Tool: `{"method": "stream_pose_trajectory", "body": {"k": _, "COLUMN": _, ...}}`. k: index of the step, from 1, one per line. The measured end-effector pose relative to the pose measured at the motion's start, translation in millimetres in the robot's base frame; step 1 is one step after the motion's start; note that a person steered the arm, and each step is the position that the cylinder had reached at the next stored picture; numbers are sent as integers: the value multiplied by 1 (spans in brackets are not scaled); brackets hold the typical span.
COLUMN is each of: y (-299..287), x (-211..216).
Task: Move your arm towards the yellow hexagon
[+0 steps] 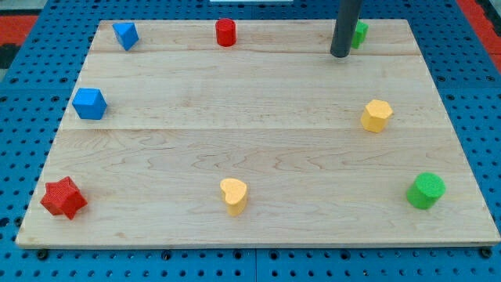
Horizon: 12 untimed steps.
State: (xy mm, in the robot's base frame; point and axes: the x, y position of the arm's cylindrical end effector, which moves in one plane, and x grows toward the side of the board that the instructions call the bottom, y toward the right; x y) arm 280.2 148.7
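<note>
The yellow hexagon (376, 115) sits on the wooden board (258, 149) at the view's right, about mid-height. My tip (340, 55) is near the view's top right, above and a little left of the yellow hexagon, with a clear gap between them. A green block (359, 34) stands just right of the rod, partly hidden by it.
A red cylinder (225, 32) and a blue block (125, 35) stand along the top. A blue cube (89, 103) is at the left, a red star (63, 197) at bottom left, a yellow heart (233, 195) at bottom centre, a green cylinder (426, 191) at bottom right.
</note>
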Motion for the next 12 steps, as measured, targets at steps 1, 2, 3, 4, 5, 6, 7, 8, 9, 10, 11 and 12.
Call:
{"method": "stream_pose_trajectory", "body": {"k": 1, "y": -1, "x": 0}}
{"method": "stream_pose_trajectory", "body": {"k": 2, "y": -2, "x": 0}}
{"method": "stream_pose_trajectory", "body": {"k": 3, "y": -2, "x": 0}}
{"method": "stream_pose_trajectory", "body": {"k": 4, "y": -8, "x": -5}}
{"method": "stream_pose_trajectory", "body": {"k": 5, "y": -8, "x": -5}}
{"method": "stream_pose_trajectory", "body": {"k": 6, "y": -2, "x": -5}}
{"method": "stream_pose_trajectory", "body": {"k": 7, "y": 3, "x": -5}}
{"method": "stream_pose_trajectory", "body": {"k": 8, "y": 9, "x": -4}}
{"method": "stream_pose_trajectory", "body": {"k": 9, "y": 5, "x": -4}}
{"method": "stream_pose_trajectory", "body": {"k": 10, "y": 3, "x": -4}}
{"method": "stream_pose_trajectory", "body": {"k": 11, "y": 1, "x": -4}}
{"method": "stream_pose_trajectory", "body": {"k": 12, "y": -30, "x": -4}}
